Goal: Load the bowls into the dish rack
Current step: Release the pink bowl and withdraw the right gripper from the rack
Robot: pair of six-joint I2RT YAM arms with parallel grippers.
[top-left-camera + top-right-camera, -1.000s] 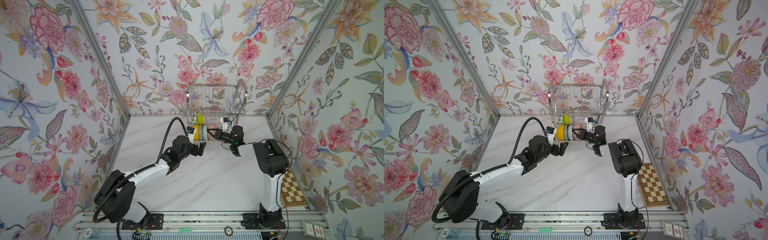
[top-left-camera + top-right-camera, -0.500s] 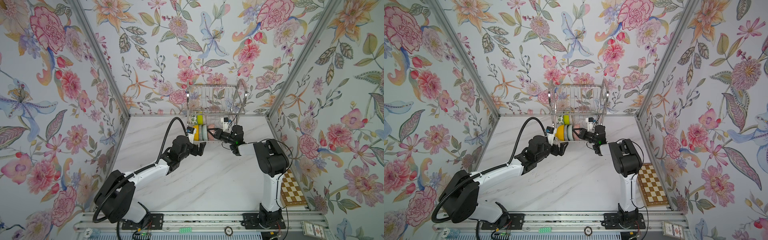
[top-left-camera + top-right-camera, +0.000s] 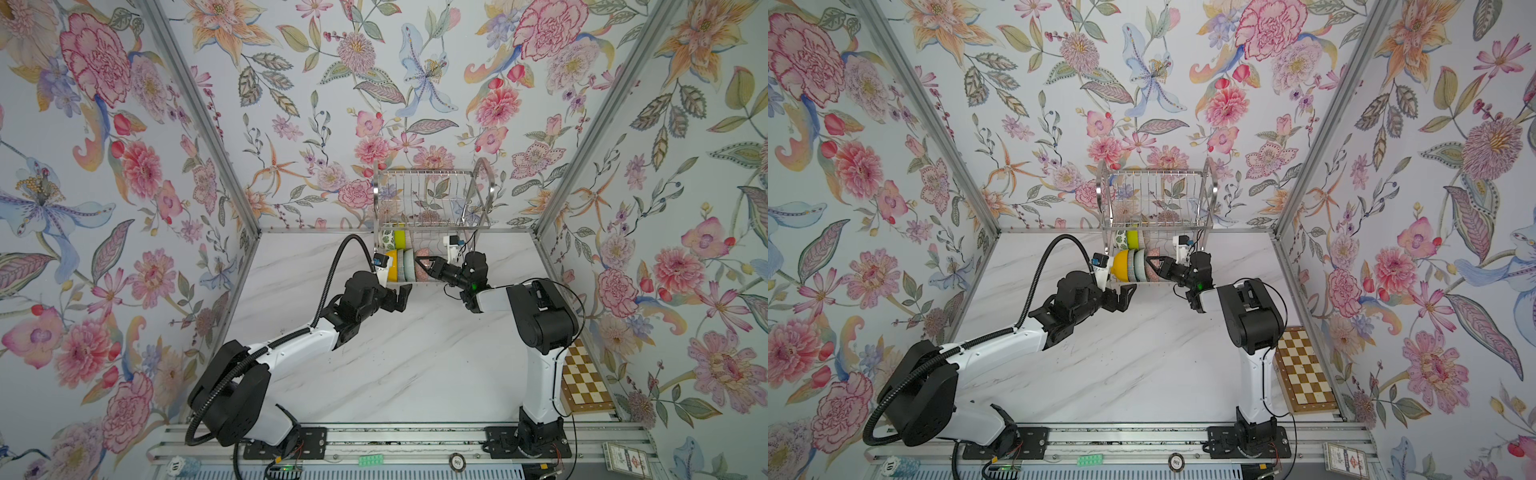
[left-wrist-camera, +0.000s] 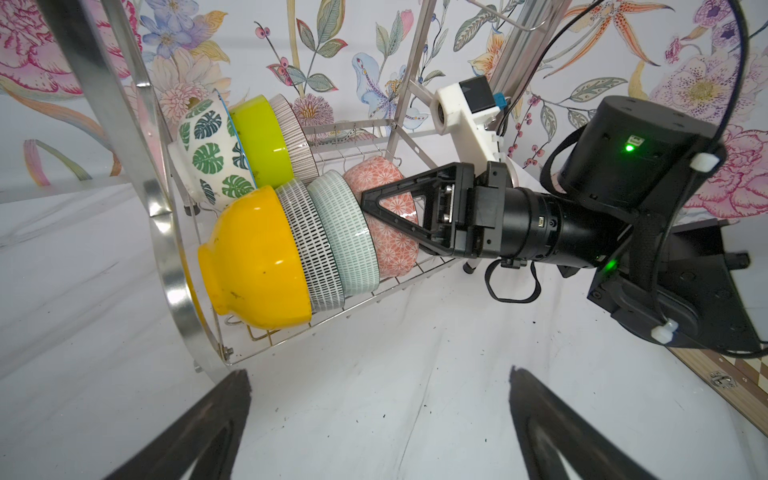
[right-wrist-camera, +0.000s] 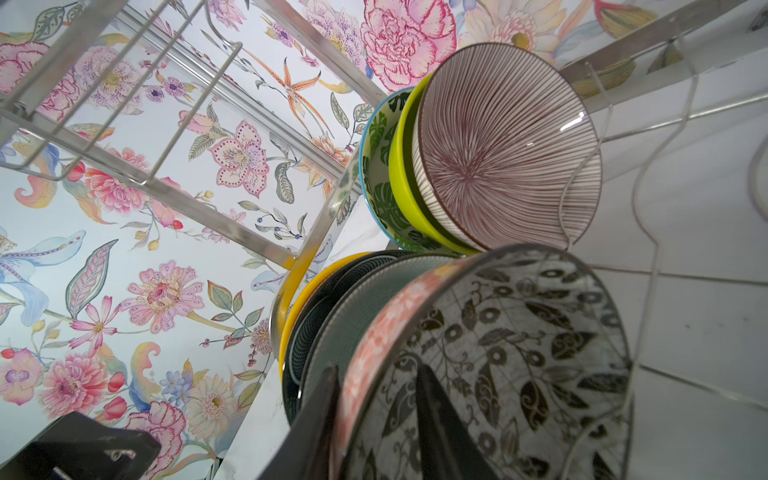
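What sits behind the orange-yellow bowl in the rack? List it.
Nested behind the orange-yellow bowl: a black-and-white dashed bowl, a pale celadon bowl, then a salmon floral bowl, its rim straddled by the right gripper. Each hides most of the next.

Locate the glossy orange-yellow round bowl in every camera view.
In a top view: glossy orange-yellow round bowl at the left end of the front row in the silver wire dish rack.
In a top view: same bowl, more exposed.
Left wrist: bowl beside the rack's arched frame, first of four.
Right wrist: only its yellow rim, farthest back.
Shared landmark: the lime green bowl in the row behind.
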